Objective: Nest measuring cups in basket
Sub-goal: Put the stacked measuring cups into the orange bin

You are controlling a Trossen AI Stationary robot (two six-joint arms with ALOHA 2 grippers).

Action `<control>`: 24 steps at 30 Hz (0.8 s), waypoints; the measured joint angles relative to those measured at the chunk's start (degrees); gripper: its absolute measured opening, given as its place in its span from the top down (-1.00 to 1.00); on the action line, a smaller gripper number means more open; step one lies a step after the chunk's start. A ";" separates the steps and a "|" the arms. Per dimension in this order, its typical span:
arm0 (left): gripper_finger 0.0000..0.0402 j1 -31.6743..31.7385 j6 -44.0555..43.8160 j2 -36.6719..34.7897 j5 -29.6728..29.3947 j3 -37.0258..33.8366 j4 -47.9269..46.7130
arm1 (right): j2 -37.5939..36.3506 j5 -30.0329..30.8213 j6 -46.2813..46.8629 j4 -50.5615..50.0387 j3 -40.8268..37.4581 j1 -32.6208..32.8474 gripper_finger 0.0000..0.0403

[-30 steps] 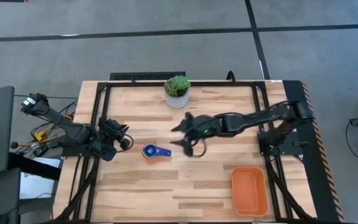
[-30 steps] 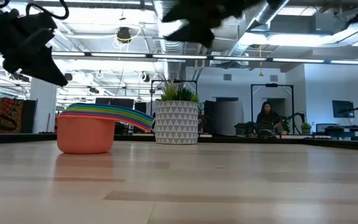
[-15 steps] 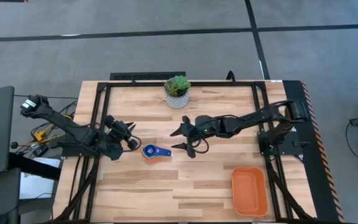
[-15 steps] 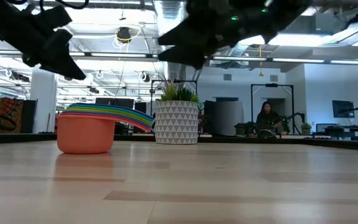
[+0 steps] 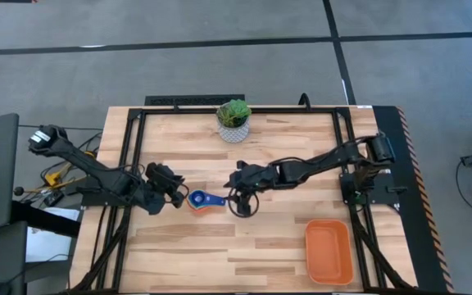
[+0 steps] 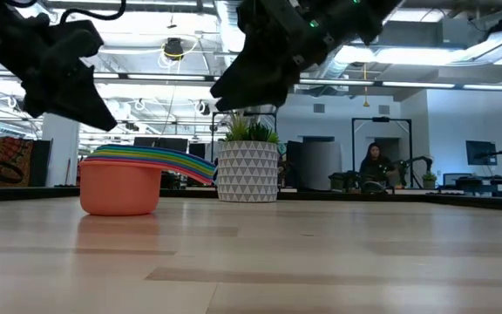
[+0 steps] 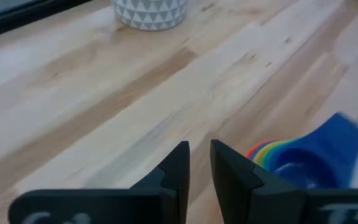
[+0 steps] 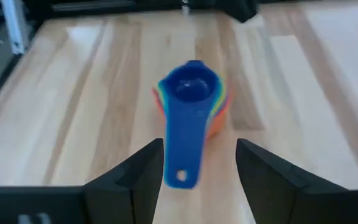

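Observation:
The measuring cups sit nested in one stack on the table's middle left. The orange cup is at the bottom and the dark blue one on top. Their fanned handles point toward the right arm. My right gripper hovers open above the dark blue handle, one finger on either side, touching nothing. My left gripper is shut and empty, with its fingers almost together. It hangs in the air just left of the stack. The orange basket stands at the near right.
A white patterned pot with a green plant stands near the far edge, behind the stack. Bare wood lies between the cups and the basket. A person sits far off in the room.
My right gripper has come down and toward the stack's handles, and its fingers have drawn somewhat closer together. My left gripper has moved toward the table's right, nearer the cups. The stack has not moved.

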 joint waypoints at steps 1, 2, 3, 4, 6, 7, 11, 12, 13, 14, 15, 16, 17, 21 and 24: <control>0.74 -0.65 -1.02 0.53 -0.73 0.00 0.58 | -0.12 0.14 -0.38 -2.18 1.18 -0.02 -0.11; 0.74 -1.43 -2.07 0.83 -1.70 0.00 0.69 | -0.19 0.23 -0.55 -3.84 2.16 -0.09 -0.10; 0.74 -2.32 -3.04 1.26 -2.91 0.00 1.36 | -0.21 0.29 -0.57 -4.99 3.01 -0.10 -0.09; 0.74 -3.20 -3.67 1.74 -3.91 0.00 2.83 | -0.25 0.29 -0.57 -5.73 3.54 -0.11 -0.09; 0.74 -5.06 -4.37 2.60 -6.13 0.00 5.18 | -0.27 0.27 -0.73 -6.94 3.77 -0.08 -0.08; 0.74 -6.04 -4.43 3.28 -7.27 0.00 6.70 | -0.26 0.26 -0.74 -7.61 3.77 -0.07 -0.08; 0.74 -8.89 -4.45 5.17 -11.00 0.00 11.02 | -0.18 0.22 -1.59 -9.76 3.77 -0.08 -0.08; 0.74 -9.26 -4.47 5.52 -11.31 0.00 11.37 | -0.15 0.23 -2.28 -10.36 3.77 -0.10 -0.08; 0.74 -9.66 -4.47 5.99 -11.70 0.00 11.85 | -0.11 0.24 -3.12 -10.67 3.75 -0.11 -0.08; 0.74 -9.92 -4.46 6.49 -11.74 0.00 12.58 | -0.11 0.22 -3.92 -10.83 3.75 -0.13 -0.08; 0.74 -10.09 -4.46 6.92 -11.75 0.00 12.68 | -0.11 0.17 -4.92 -11.01 3.75 -0.16 -0.09; 0.74 -10.19 -4.53 7.27 -11.77 0.00 12.57 | -0.11 0.11 -6.01 -11.02 3.75 -0.22 -0.09; 0.74 -10.18 -4.88 7.59 -11.91 0.00 12.26 | -0.11 0.11 -7.18 -11.03 3.75 -0.26 -0.09; 0.74 -9.99 -7.84 7.89 -13.19 0.00 7.17 | -0.11 -0.13 -10.50 -8.91 3.77 -2.20 -0.07; 0.74 -9.95 -12.03 7.88 -14.65 0.00 1.22 | -0.11 -0.06 -10.84 -7.13 3.77 -4.47 -0.05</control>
